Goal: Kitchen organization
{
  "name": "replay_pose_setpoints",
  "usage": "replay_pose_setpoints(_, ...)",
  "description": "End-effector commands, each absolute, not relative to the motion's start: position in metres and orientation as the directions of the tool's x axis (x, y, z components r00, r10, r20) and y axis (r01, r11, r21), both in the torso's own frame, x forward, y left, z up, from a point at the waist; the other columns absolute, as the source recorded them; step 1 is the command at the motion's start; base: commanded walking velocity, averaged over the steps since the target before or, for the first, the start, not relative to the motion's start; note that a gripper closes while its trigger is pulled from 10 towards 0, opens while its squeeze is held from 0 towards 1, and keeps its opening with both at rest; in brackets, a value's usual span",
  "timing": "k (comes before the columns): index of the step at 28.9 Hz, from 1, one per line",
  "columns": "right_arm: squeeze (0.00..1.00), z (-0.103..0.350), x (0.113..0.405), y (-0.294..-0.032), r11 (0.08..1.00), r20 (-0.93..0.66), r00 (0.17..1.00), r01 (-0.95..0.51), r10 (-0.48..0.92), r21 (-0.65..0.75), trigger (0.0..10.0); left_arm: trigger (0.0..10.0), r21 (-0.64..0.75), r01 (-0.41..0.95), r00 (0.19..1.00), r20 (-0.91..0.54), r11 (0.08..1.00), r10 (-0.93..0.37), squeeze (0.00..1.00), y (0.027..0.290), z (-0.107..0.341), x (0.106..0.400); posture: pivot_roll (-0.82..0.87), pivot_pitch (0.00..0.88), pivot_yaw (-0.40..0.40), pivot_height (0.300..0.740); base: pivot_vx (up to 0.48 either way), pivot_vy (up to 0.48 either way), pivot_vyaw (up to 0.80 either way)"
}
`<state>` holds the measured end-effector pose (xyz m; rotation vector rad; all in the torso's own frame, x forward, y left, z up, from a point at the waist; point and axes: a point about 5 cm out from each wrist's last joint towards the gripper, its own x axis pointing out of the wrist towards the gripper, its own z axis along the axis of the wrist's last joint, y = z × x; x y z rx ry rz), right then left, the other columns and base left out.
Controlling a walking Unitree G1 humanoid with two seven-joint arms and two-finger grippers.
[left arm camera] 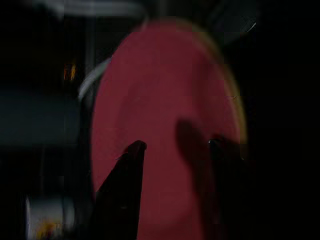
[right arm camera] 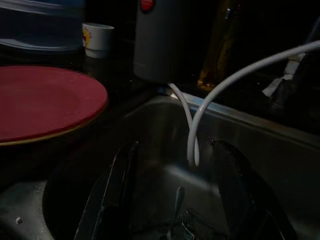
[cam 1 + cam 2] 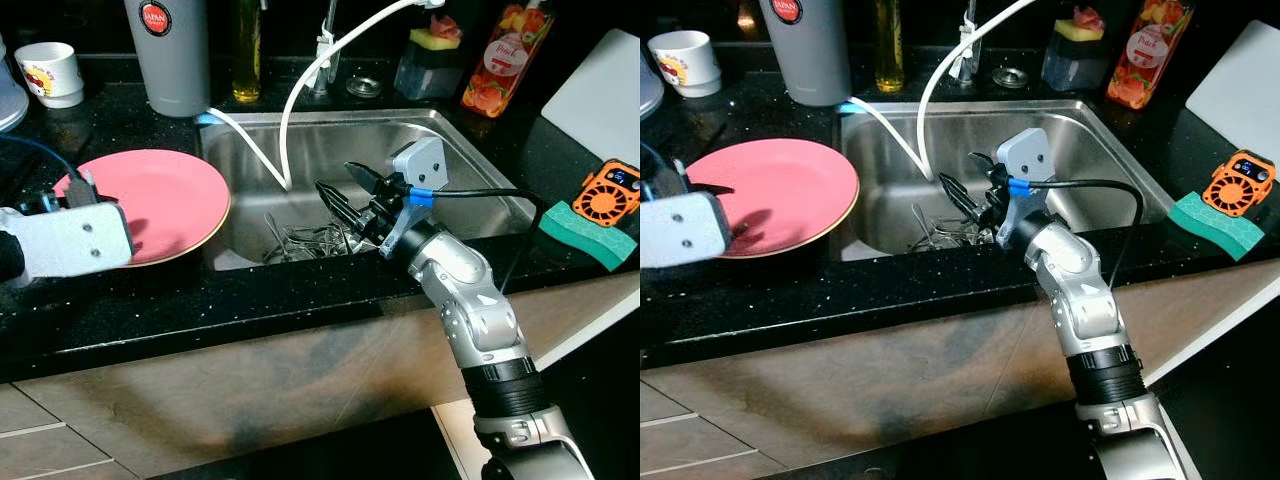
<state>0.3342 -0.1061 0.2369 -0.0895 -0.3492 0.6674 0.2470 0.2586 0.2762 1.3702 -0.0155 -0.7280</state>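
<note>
One pink plate (image 3: 160, 200), one white cup (image 3: 50, 72), two sponges (image 3: 588, 234), two bottles (image 3: 505, 55)

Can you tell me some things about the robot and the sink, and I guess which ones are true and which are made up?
1. The pink plate lies on the black counter left of the sink. True.
2. The right gripper holds a cup. False: its fingers are open, over the sink, holding nothing.
3. Metal cutlery lies in the bottom of the sink. True.
4. The green sponge is inside the sink. False: it lies on the counter to the right of it.
5. The left gripper is open, over the plate. True.
</note>
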Motion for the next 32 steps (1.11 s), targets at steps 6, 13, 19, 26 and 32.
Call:
replay_pose_setpoints(6, 0.00, 0.232, 0.334, -0.113, 0.800, 0.287, 0.747, -0.572, 0.600, -0.183, 10.0, 10.0, 0.842, 0.537, 0.699, -0.480, -0.054, -0.530, 0.05, 0.257, 0.284, 0.226, 0.30, 0.069, -0.061, 0.740, 0.000, 0.000, 0.00)
replay_pose_setpoints(13, 0.00, 0.232, 0.337, -0.108, 0.790, 0.287, 0.738, -0.586, 0.611, -0.178, 10.0, 10.0, 0.821, 0.561, 0.684, -0.531, -0.104, -0.500, 0.04, 0.263, 0.266, 0.218, 0.31, 0.066, -0.075, 0.740, 0.000, 0.000, 0.00)
replay_pose_setpoints(19, 0.00, 0.233, 0.338, -0.107, 0.788, 0.288, 0.734, -0.588, 0.615, -0.182, 10.0, 10.0, 0.828, 0.550, 0.701, -0.529, -0.109, -0.478, 0.04, 0.266, 0.259, 0.218, 0.31, 0.067, -0.080, 0.740, 0.000, 0.000, 0.00)
replay_pose_setpoints(26, 0.00, 0.232, 0.338, -0.108, 0.792, 0.287, 0.739, -0.583, 0.609, -0.180, 10.0, 10.0, 0.839, 0.520, 0.761, -0.539, -0.159, -0.360, 0.02, 0.284, 0.242, 0.226, 0.30, 0.071, -0.073, 0.740, 0.000, 0.000, 0.00)
replay_pose_setpoints(32, 0.00, 0.236, 0.337, -0.110, 0.798, 0.313, 0.737, -0.582, 0.600, -0.159, 10.0, 0.0, 0.877, 0.438, 0.840, -0.478, -0.200, -0.256, 0.00, 0.293, 0.211, 0.245, 0.28, 0.068, -0.078, 0.740, 0.000, 0.000, 0.00)
